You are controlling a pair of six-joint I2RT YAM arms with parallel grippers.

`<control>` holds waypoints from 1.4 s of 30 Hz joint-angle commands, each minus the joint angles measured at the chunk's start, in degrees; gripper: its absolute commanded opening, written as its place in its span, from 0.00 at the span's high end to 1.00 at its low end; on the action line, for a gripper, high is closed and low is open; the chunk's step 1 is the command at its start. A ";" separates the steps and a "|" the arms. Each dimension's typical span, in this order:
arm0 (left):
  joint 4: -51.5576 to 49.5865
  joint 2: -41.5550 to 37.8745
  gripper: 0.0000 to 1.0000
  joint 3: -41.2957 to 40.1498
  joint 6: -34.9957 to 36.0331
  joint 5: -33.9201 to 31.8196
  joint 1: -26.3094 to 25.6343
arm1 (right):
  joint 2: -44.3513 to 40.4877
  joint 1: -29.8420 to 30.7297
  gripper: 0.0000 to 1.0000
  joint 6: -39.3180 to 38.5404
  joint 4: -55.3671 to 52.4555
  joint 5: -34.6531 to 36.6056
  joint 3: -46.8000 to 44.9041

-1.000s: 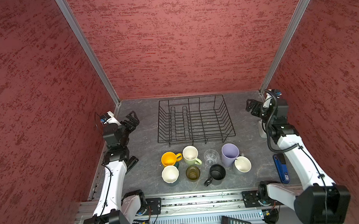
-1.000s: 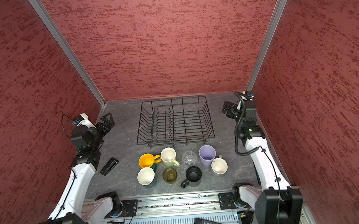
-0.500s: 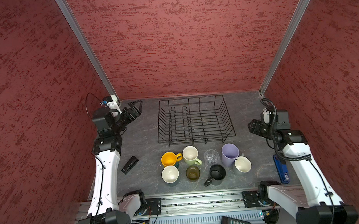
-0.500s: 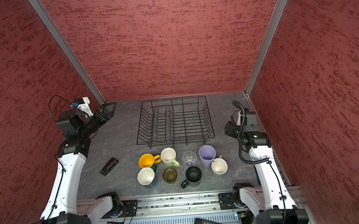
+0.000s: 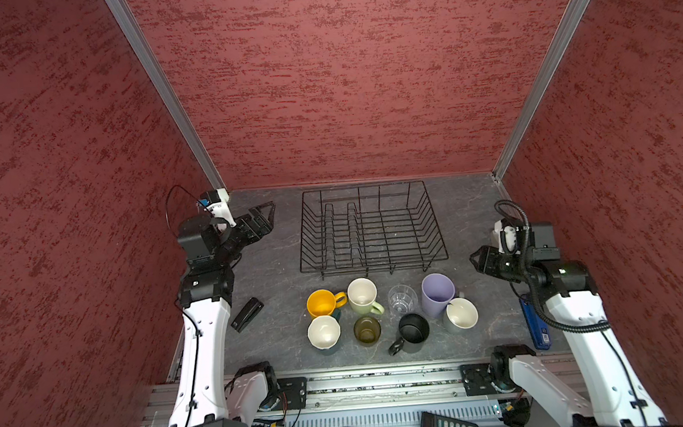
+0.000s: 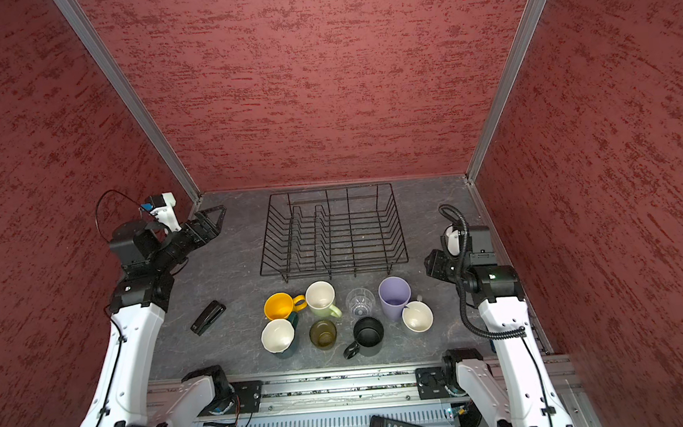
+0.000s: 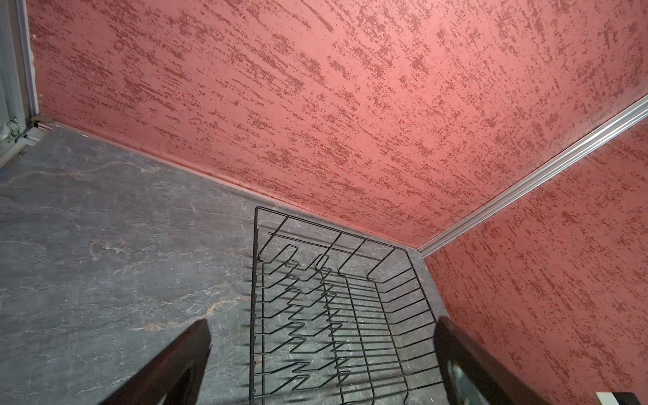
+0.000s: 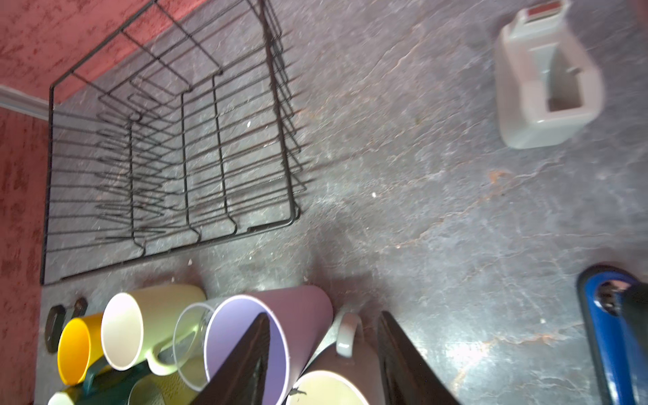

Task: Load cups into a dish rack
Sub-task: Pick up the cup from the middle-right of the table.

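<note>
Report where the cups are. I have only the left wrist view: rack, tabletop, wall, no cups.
Observer: All eight cups stand upright in two rows on the table, on the robot's side of the dish rack; none is in it.
Operator: Give me the right gripper.
Observer: The right gripper hovers beside the lilac tumbler, jaws apart, holding nothing.
Operator: Flag any clutter.
Observer: A black stapler lies on the table, left of the yellow mug.
</note>
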 commanded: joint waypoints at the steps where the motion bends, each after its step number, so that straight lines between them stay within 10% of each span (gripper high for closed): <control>1: 0.83 -0.57 0.00 0.17 2.00 -1.31 0.37 | 1.11 2.76 0.50 -0.55 -0.52 -1.71 -0.82; 42: 0.65 -1.41 0.00 -0.90 1.43 -2.38 0.84 | 13.22 23.57 0.84 3.50 3.87 10.26 -5.24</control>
